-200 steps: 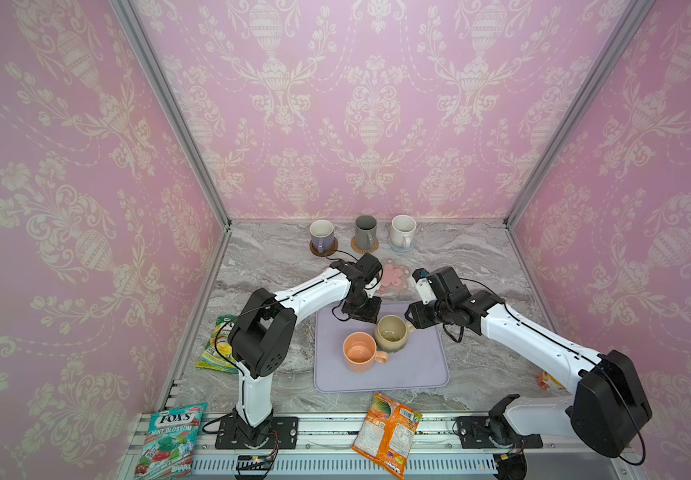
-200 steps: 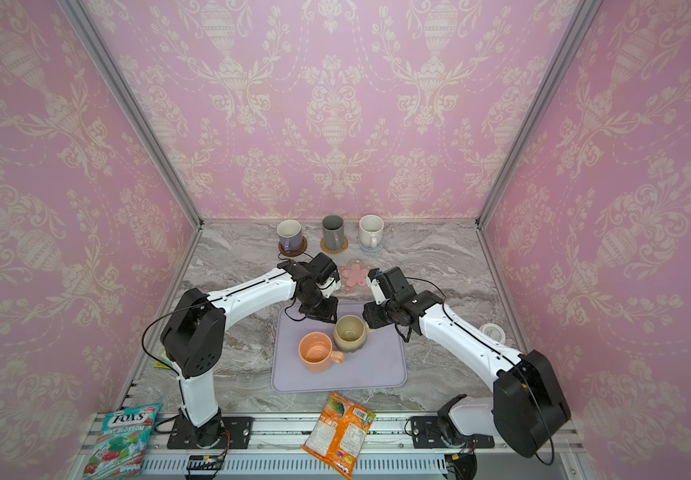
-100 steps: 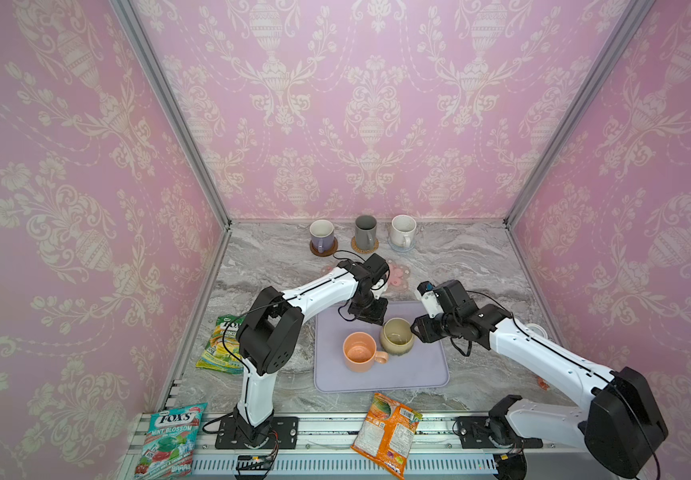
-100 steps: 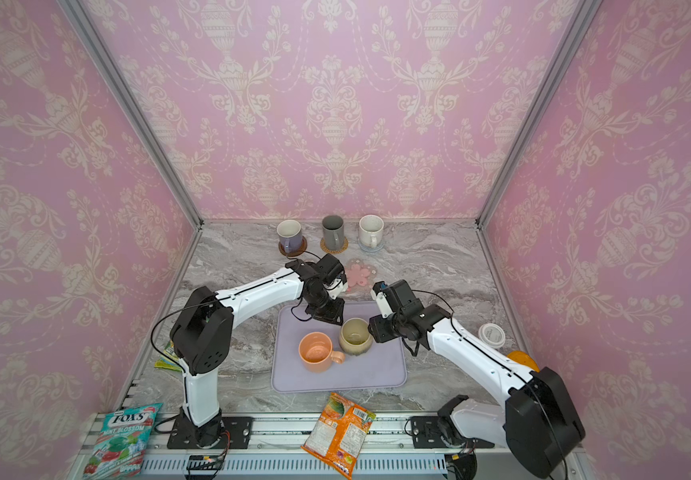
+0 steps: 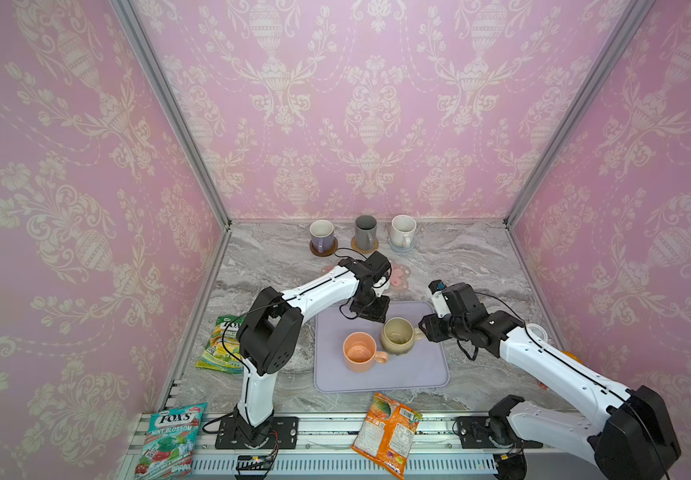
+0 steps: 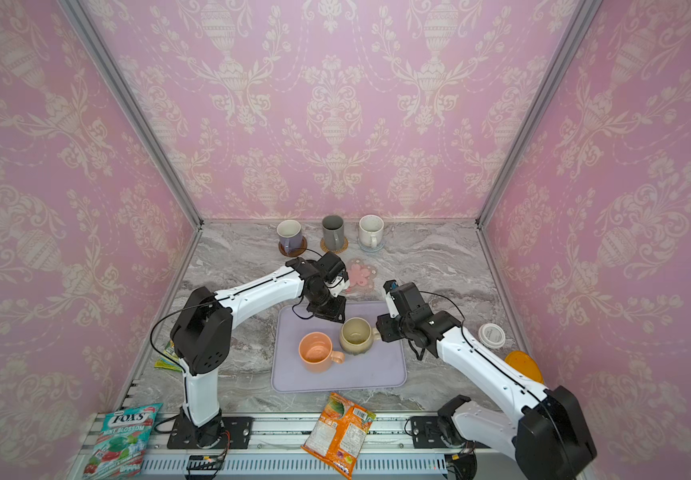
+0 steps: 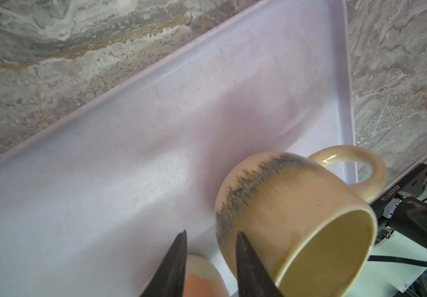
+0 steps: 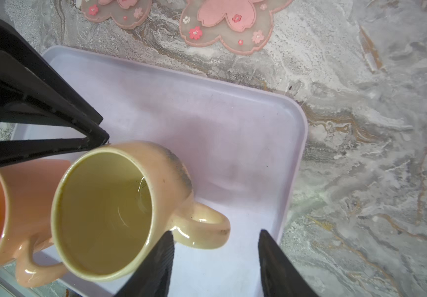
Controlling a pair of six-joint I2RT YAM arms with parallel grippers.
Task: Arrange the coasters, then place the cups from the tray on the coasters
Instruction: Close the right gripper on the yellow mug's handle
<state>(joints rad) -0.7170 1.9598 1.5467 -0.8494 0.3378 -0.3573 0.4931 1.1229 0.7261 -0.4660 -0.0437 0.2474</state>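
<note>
- Left wrist view up first: the left gripper (image 7: 211, 231) has its two dark fingers a little apart with nothing between them. It hangs over the tray (image 7: 104, 154), one tip just beside the wall of the beige-olive mug (image 7: 297, 218).
- Far left in both top views, a mint candy bag (image 5: 169, 436) lies on the front rail. A green-yellow sachet (image 5: 221, 345) sits on the marble beside the left arm.
- Along the back wall there are three mugs, all upright. The lavender mug (image 5: 321, 235) is on the dark brown coaster (image 5: 323, 250), the dark grey mug (image 5: 365, 232) is on the woven coaster (image 5: 356, 246), and the white mug (image 5: 402, 230) is on the pale blue-grey coaster (image 5: 402, 248).
- In the middle, the pink-flower coasters (image 8: 229, 23) lie side by side on the marble between that row and the tray, with no cup on them. From above, the left wrist hides part of one.
- On the tray, the peach mug (image 5: 359, 352) stands upright with its handle pointing right. It is close against the beige-olive mug, though I cannot tell whether they touch. An orange snack bag (image 5: 387, 436) lies on the front rail below.
- The right gripper (image 8: 215, 231) has its fingers about half open at the beige-olive mug's handle. One finger sits right by the handle and the other stands clear, so it is not pinched.
- Far right in a top view, a white-lidded paper cup (image 6: 492, 334) and an orange lid (image 6: 522, 365) sit behind the right arm.
</note>
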